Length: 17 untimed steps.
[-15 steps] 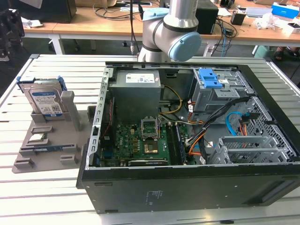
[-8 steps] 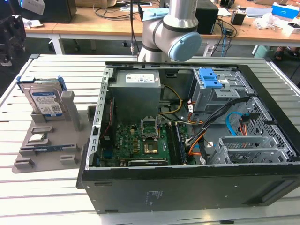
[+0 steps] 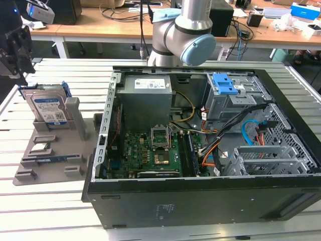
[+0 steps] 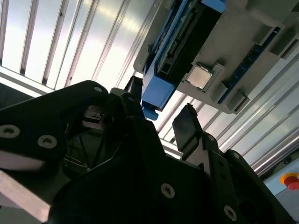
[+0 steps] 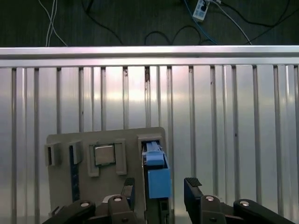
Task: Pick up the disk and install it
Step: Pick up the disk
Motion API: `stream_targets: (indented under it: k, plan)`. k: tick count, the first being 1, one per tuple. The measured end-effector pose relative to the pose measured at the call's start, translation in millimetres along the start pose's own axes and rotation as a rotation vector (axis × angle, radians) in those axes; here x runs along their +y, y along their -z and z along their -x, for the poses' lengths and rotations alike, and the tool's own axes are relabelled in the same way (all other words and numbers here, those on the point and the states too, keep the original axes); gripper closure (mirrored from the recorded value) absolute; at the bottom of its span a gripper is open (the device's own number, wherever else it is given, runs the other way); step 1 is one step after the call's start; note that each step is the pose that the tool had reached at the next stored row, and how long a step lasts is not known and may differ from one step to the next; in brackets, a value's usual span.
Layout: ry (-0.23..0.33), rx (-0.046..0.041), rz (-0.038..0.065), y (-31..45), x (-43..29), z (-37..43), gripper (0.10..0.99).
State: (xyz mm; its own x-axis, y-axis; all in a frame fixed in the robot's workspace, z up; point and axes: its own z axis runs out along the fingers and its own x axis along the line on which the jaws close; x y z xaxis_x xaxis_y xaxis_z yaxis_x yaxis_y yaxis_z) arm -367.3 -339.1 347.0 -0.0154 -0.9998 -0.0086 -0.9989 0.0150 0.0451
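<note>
silver rectangular metal disk (image 3: 48,108): white-and-blue label, blue plastic bracket on its edges; matte black robot hand (image 5: 160,186); flat grey plastic holder tray (image 3: 75,153); ribbed silver aluminium counter (image 3: 45,211), pale stripes with dark grooves; black metal computer case (image 3: 200,201), green circuit board (image 3: 145,150) inside, blue cable (image 3: 244,133), blue latch (image 3: 224,84) on grey cage

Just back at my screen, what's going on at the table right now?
The arm's gripper hangs open above the disk. The disk stands on edge in a slot of the grey holder, at the exterior view's left of the open computer case. In the first wrist view the fingers sit on either side of the disk's blue bracket with gaps showing, so nothing is gripped yet. The disk has not been lifted or installed.
</note>
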Motion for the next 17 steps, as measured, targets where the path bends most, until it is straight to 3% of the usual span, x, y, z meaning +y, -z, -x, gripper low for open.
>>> stream_targets:
  k: [2, 4, 11, 17]
  plan:
    - [0.0, 0.0014, 0.0, -5.0, -2.8, -4.8, 0.545]
    - [0.003, 0.0056, 0.0, -14.2, -10.7, -4.9, 0.545]
    - [0.016, 0.0088, 0.0, -30.9, -13.9, -1.0, 0.545]
    - [0.029, 0.012, 0.0, -51.1, -17.3, 3.0, 0.545]
